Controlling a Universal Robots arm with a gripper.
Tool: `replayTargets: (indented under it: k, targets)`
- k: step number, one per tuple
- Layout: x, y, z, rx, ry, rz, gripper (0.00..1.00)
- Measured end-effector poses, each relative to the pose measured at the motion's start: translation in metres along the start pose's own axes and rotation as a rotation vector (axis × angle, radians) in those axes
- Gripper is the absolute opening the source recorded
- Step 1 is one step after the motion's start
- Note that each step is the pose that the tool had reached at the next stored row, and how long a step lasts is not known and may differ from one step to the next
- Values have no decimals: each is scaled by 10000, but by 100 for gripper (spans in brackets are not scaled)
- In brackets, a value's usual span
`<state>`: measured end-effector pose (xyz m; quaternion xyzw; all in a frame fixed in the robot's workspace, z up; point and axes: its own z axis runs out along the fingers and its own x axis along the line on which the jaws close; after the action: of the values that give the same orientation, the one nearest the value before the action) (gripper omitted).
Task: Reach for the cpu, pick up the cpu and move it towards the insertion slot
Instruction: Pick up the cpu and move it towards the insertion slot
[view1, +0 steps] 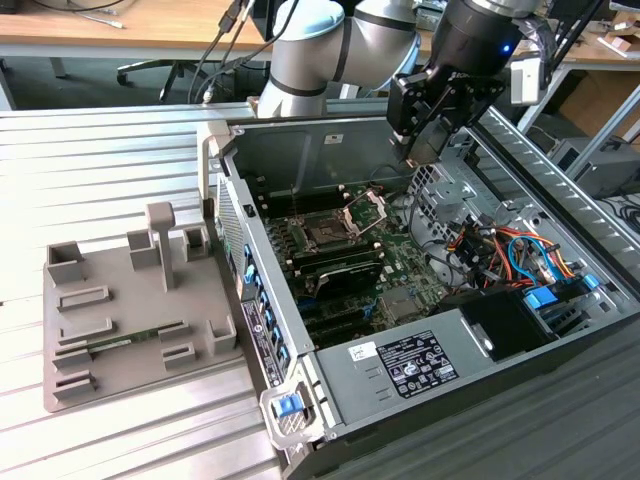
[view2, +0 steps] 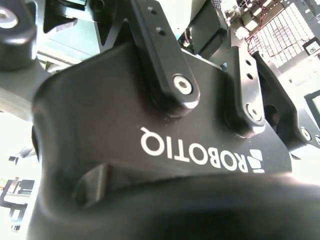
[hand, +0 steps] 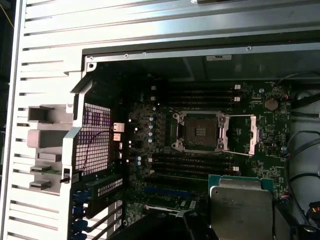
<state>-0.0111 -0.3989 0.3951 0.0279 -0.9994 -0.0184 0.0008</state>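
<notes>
In the first wrist view the cpu (hand: 239, 204), a flat square chip with a silvery top and a thin green-tan rim, hangs close to the camera. A dark finger (hand: 193, 226) presses against its side. My gripper (view1: 425, 150) is shut on it, high over the open computer case near the back wall. The insertion slot (view1: 325, 233) is a dark square socket with a silver frame on the green board. Its bracket (view1: 366, 211) is hinged open. The slot lies below the gripper, toward the exterior view's left. In the first wrist view the insertion slot (hand: 200, 131) is apart from the held chip.
A grey fixture tray (view1: 60, 360) on the ribbed table holds a green memory stick (view1: 130, 341). Case walls (view1: 300, 140) surround the board. Cables (view1: 500, 250) and a drive cage (view1: 440, 190) crowd the exterior view's right. The gripper's black housing (view2: 150, 125) is close to the second wrist camera.
</notes>
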Motion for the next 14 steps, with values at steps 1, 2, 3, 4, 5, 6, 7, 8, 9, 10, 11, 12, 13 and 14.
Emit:
replayTargets:
  k: [1,2,3,4,5,6,7,8,9,10,11,12,13,14]
  targets:
    - [0,-3,80,0,0,0,55]
    - [0,-6,162,0,0,0,55]
    - [0,-6,164,0,0,0,55]
    - [0,-6,165,0,0,0,55]
    - [0,-6,167,0,0,0,55]
    - [0,-6,168,-1,0,0,55]
    - [0,-6,169,0,0,0,55]
    - [0,-6,170,0,0,0,55]
    - [0,-6,171,-1,0,0,55]
    - [0,-7,173,0,0,0,55]
    - [0,-7,175,-1,0,0,55]
    - [0,-7,177,-1,0,0,55]
    - [0,-7,179,-1,0,1,55]
    - [0,-7,182,0,0,1,55]
